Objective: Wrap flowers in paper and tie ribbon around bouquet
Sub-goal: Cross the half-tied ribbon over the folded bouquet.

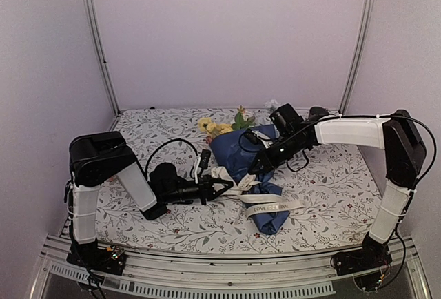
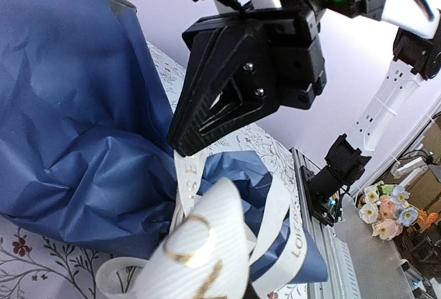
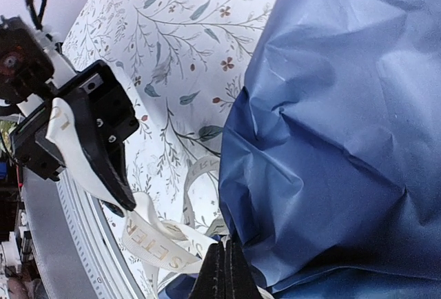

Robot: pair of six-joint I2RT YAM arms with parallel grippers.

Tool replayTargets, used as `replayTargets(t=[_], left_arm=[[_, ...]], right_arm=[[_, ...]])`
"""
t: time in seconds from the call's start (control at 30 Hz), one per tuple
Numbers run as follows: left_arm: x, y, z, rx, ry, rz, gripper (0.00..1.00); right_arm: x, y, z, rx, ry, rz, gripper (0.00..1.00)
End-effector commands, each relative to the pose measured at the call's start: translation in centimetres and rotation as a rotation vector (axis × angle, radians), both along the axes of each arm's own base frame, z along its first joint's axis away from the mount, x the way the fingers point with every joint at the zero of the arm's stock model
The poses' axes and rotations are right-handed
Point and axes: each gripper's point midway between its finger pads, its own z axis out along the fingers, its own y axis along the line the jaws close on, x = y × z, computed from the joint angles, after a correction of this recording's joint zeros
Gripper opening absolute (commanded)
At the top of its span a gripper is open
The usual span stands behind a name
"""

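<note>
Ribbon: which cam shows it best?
Top external: it shows most of the ribbon, looped around the bouquet's narrow part with a tail across its base. Left wrist gives only close-up loops, the nearest blurry; right wrist only a lettered stretch near the bottom.

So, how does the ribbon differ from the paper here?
The paper is dark blue; the ribbon is cream with lettering. The paper is a wide, creased sheet; the ribbon is a narrow strip. The paper wraps the flowers; the ribbon loops across it. The paper lies on the table; the ribbon is partly held up by the grippers.
</note>
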Motion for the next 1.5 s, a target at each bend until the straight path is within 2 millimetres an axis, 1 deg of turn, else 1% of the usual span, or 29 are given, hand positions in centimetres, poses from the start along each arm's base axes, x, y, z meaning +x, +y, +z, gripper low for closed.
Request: replayTargets(t=[0.0,0.03,0.07,0.17,0.23,0.3,0.37,0.47,0.53,0.57,0.6,0.7,0.8,0.87,0.97,1.1,1.13,1.2,1.23,1.37,1.47], left_arm=[[0.2,0.4,3.7,-0.128,-0.094,0.001,0.0],[0.1,0.4,3.7,-0.129,-0.093,-0.009,0.0],[0.0,0.1,3.6,-0.128,-0.095,-0.023,0.0],[0.1,-0.7,3.2,-0.116,-0.082,-0.052,0.0],[0.1,-0.8,3.1,-0.118,-0.076,-0.061,0.0],[0.0,-0.8,3.1,-0.119,-0.075,-0.062,0.0],[0.0,-0.8,3.1,-0.12,-0.075,-0.065,0.0],[0.1,-1.0,3.0,-0.119,-0.071,-0.072,0.0],[0.0,-1.0,3.0,-0.118,-0.072,-0.074,0.0],[0.0,-1.0,3.0,-0.119,-0.072,-0.075,0.0],[0.0,-1.0,3.0,-0.12,-0.072,-0.075,0.0],[0.0,-0.9,3.0,-0.12,-0.073,-0.075,0.0],[-0.2,-0.9,3.0,-0.123,-0.077,-0.08,0.0],[-0.2,-0.9,3.1,-0.126,-0.08,-0.081,0.0],[-0.4,-0.9,3.3,-0.13,-0.086,-0.082,0.0],[-0.5,-0.9,3.3,-0.128,-0.092,-0.085,0.0],[-0.5,-1.0,3.3,-0.127,-0.092,-0.086,0.0],[-0.6,-1.0,3.3,-0.127,-0.091,-0.091,0.0],[-0.6,-1.0,3.4,-0.129,-0.094,-0.091,0.0],[-0.7,-1.0,3.4,-0.128,-0.098,-0.09,0.0],[-0.7,-1.0,3.4,-0.127,-0.096,-0.092,0.0]], right_arm=[[1.4,-1.4,0.5,0.028,0.017,-0.119,0.0],[1.8,-2.2,0.1,0.023,0.026,-0.149,0.0],[1.6,-3.0,-0.7,0.017,0.058,-0.177,0.0],[1.8,-4.5,-1.8,-0.008,0.113,-0.249,0.0],[1.9,-5.6,-2.5,-0.028,0.166,-0.306,0.02],[2.1,-6.4,-2.5,-0.036,0.185,-0.359,0.06],[2.5,-6.8,-1.9,-0.042,0.167,-0.39,0.1],[2.8,-6.1,0.1,-0.002,0.147,-0.368,0.24],[3.0,-5.6,1.4,0.014,0.113,-0.337,0.27],[3.1,-5.5,1.7,0.004,0.09,-0.325,0.29],[3.2,-5.0,2.5,-0.001,0.062,-0.308,0.31],[2.4,-3.2,2.8,-0.045,0.018,-0.191,0.33],[1.2,-1.4,2.0,-0.102,-0.004,-0.051,0.32],[0.8,-0.9,1.0,-0.152,-0.005,0.021,0.31],[0.1,-0.7,-0.2,-0.194,0.01,0.072,0.3],[-1.6,0.3,-1.1,-0.199,0.0,0.155,0.34],[-2.1,0.7,-1.4,-0.204,-0.007,0.185,0.35],[-2.6,1.1,-2.3,-0.226,-0.022,0.219,0.4],[-2.4,1.0,-2.6,-0.239,-0.028,0.219,0.41],[-1.3,-0.3,-5.0,-0.35,-0.054,0.195,0.42],[-1.3,-0.8,-5.5,-0.378,-0.056,0.196,0.44]])
